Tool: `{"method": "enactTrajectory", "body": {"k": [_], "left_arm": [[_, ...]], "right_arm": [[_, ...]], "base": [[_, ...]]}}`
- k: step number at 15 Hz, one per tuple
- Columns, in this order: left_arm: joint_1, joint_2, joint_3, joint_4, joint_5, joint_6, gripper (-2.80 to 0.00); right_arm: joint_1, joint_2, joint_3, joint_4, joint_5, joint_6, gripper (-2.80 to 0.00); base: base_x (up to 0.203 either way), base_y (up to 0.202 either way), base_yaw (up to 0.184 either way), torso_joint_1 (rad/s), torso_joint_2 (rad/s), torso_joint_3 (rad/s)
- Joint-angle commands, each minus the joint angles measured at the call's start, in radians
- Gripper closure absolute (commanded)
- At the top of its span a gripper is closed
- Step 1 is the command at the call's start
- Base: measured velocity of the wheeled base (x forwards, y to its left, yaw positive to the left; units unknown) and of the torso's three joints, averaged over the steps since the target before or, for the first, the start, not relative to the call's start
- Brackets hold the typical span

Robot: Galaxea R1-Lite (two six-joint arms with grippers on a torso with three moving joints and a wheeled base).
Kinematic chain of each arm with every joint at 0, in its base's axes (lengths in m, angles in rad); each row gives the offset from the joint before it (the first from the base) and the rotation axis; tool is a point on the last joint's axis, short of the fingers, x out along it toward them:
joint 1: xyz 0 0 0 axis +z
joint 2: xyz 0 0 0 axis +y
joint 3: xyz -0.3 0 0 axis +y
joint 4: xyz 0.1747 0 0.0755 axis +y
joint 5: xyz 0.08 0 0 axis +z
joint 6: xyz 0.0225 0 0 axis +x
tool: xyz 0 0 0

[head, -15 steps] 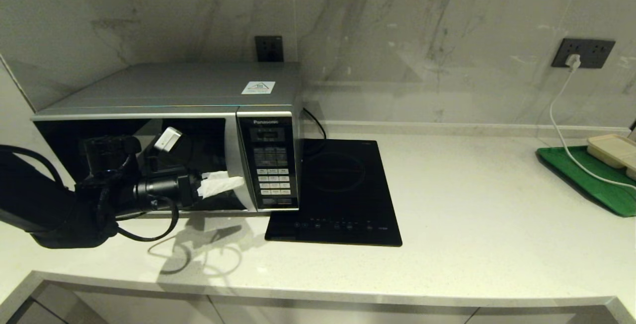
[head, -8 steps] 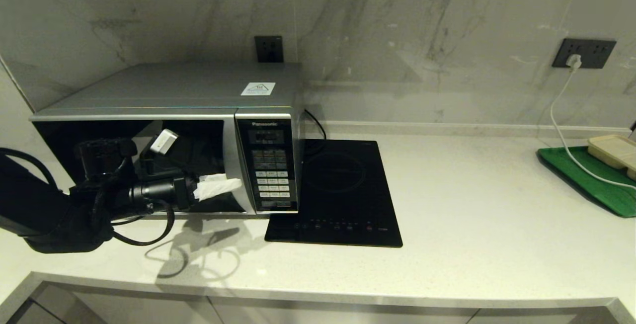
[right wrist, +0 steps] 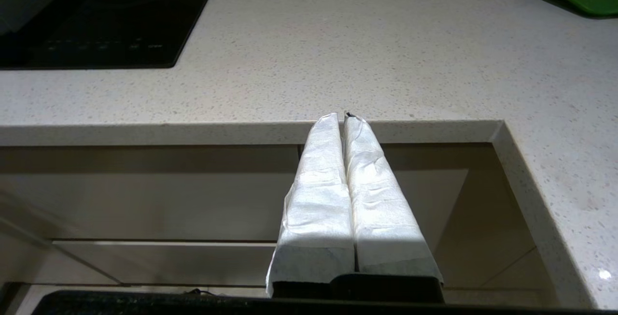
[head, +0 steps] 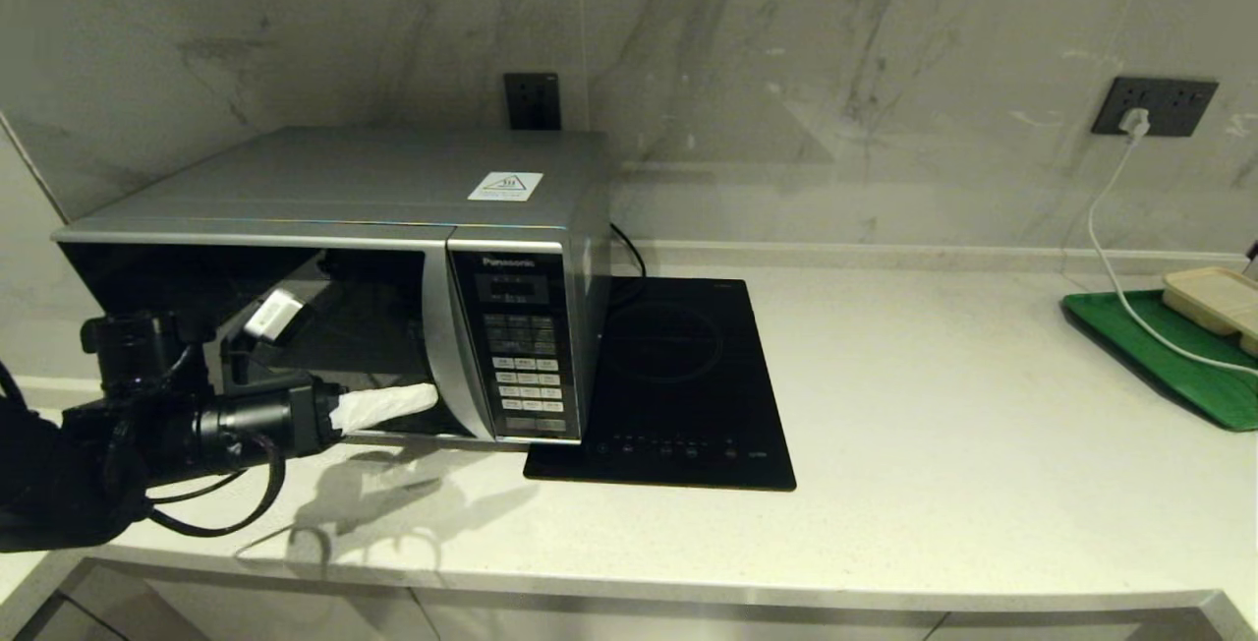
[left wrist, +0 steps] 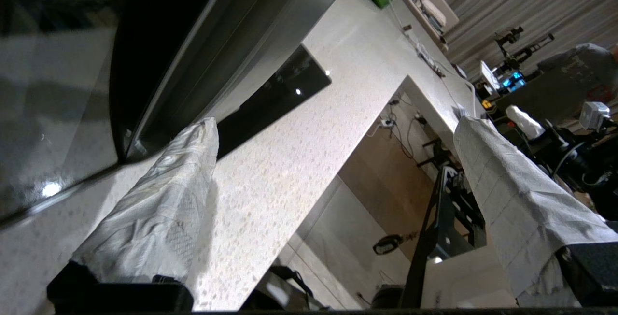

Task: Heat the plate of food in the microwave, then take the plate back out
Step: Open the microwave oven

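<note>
The Panasonic microwave (head: 324, 267) sits on the table (head: 885, 444) with its door shut; no plate of food shows. The left pincer (head: 393, 403), spread, is at the door's lower edge, likely about to open it; the right pincer (right wrist: 344, 117) hangs pressed together out past the table edge

Microwave (head: 334, 218) brushed metal, glossy glass door.

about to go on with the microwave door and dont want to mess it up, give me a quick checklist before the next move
1. Left gripper at the microwave door's lower front: ok.
2. Left gripper open, one finger beside the door edge: ok.
3. Door open or shut: cannot tell.
4. Plate of food in sight: not ok, no view shows it.
5. Right gripper shut, parked out past the counter edge: ok.
</note>
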Motion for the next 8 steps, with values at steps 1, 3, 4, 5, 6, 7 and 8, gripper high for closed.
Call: {"method": "enactTrajectory", "body": {"k": [1, 3, 4, 5, 6, 7, 8], "left_arm": [[0.016, -0.034, 0.004, 0.012, 0.004, 0.003, -2.80], [0.006, -0.034, 0.003, 0.012, 0.004, 0.004, -2.80], [-0.002, -0.033, -0.003, 0.012, 0.010, 0.006, -2.80], [-0.006, -0.022, -0.020, 0.008, 0.032, 0.010, -2.80], [-0.013, -0.004, -0.037, 0.006, 0.076, 0.014, -2.80], [-0.027, 0.010, -0.057, 0.005, 0.114, 0.035, -2.80], [-0.037, 0.018, -0.071, 0.005, 0.130, 0.081, -2.80]], "right_arm": [[0.000, 0.000, 0.000, 0.001, 0.000, 0.000, 0.00], [0.001, 0.000, 0.000, 0.001, 0.000, 0.002, 0.00], [0.000, 0.000, 0.000, 0.001, 0.000, 0.001, 0.00], [0.001, 0.000, 0.000, 0.001, 0.000, 0.002, 0.00], [0.001, 0.000, 0.000, 0.001, 0.000, 0.002, 0.00], [0.001, 0.000, 0.000, 0.001, 0.000, 0.001, 0.00], [0.001, 0.000, 0.000, 0.001, 0.000, 0.002, 0.00]], "base": [[0.000, 0.000, 0.000, 0.000, 0.00, 0.000], [0.000, 0.000, 0.000, 0.000, 0.00, 0.000], [0.000, 0.000, 0.000, 0.000, 0.00, 0.000], [0.000, 0.000, 0.000, 0.000, 0.00, 0.000], [0.000, 0.000, 0.000, 0.000, 0.00, 0.000], [0.000, 0.000, 0.000, 0.000, 0.00, 0.000], [0.000, 0.000, 0.000, 0.000, 0.00, 0.000]]}}
